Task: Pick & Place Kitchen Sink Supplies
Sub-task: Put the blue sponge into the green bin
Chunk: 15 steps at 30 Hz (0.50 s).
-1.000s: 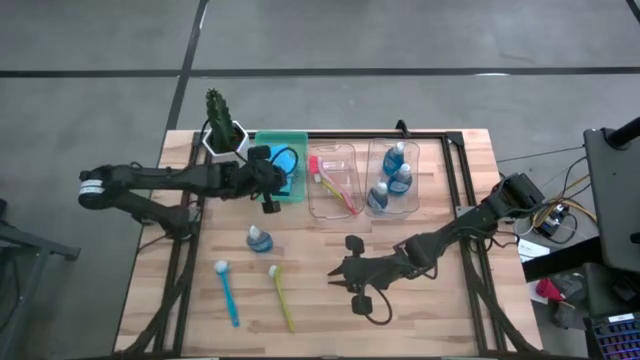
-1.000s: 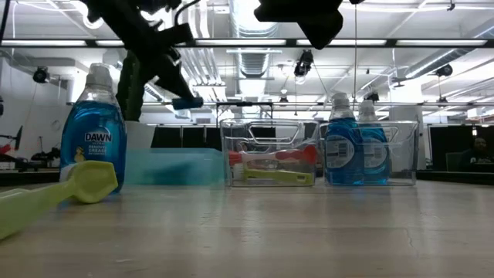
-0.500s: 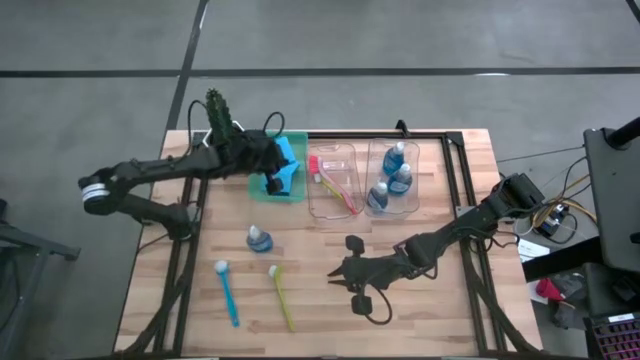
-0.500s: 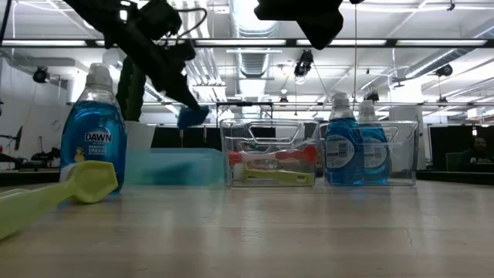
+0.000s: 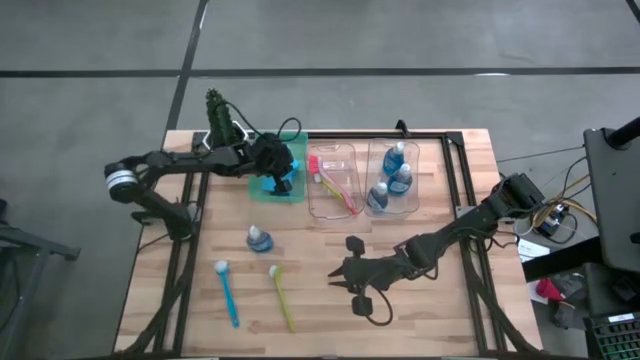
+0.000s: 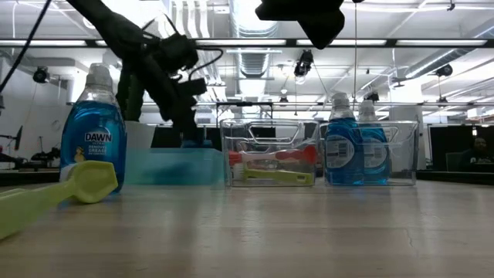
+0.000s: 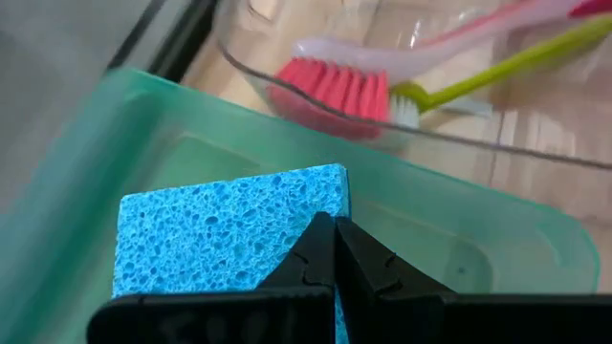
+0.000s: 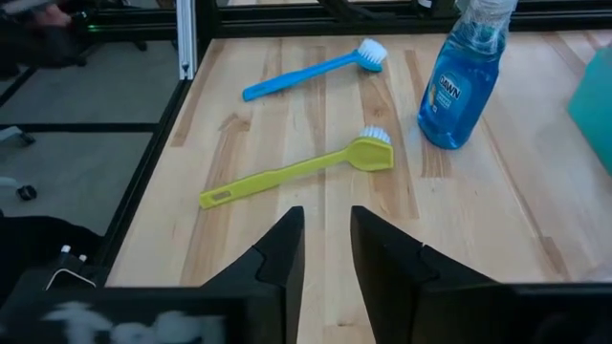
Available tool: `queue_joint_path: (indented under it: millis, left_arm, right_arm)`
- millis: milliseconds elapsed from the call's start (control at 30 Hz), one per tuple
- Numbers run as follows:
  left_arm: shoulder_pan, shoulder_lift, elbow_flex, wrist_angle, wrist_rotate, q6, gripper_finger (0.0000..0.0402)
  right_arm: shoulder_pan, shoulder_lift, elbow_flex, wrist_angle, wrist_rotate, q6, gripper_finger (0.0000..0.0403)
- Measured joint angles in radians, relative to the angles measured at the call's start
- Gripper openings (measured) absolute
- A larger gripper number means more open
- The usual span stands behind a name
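One blue sponge (image 7: 225, 229) pinched in left gripper (image 7: 330, 253), lowered inside green bin (image 7: 459, 225), perhaps touching its floor. Right gripper (image 5: 343, 276) slightly parted over bare table (image 5: 440, 310).

Wooden tabletop (image 5: 430, 300), bearing supplies and bins.
At 12: cactus pot (image 5: 222, 140), green bin (image 5: 262, 190), two clear bins (image 5: 322, 205); toward 8: bottle (image 5: 259, 238), blue brush (image 5: 227, 292), yellow-green brush (image 5: 282, 297).
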Motion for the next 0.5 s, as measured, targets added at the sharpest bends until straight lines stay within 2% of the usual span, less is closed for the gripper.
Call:
queue_joint_path:
  millis: [300, 500]
  left_arm:
    - [0.001, 0.053, 0.013, 0.001, -0.038, -0.007, 0.0002]
    - [0.001, 0.025, 0.032, -0.021, -0.036, -0.027, 0.0036]
  right_arm:
    - [0.000, 0.000, 0.000, -0.001, 0.000, -0.004, 0.0089]
    - [0.000, 0.000, 0.000, -0.001, 0.000, -0.001, 0.0076]
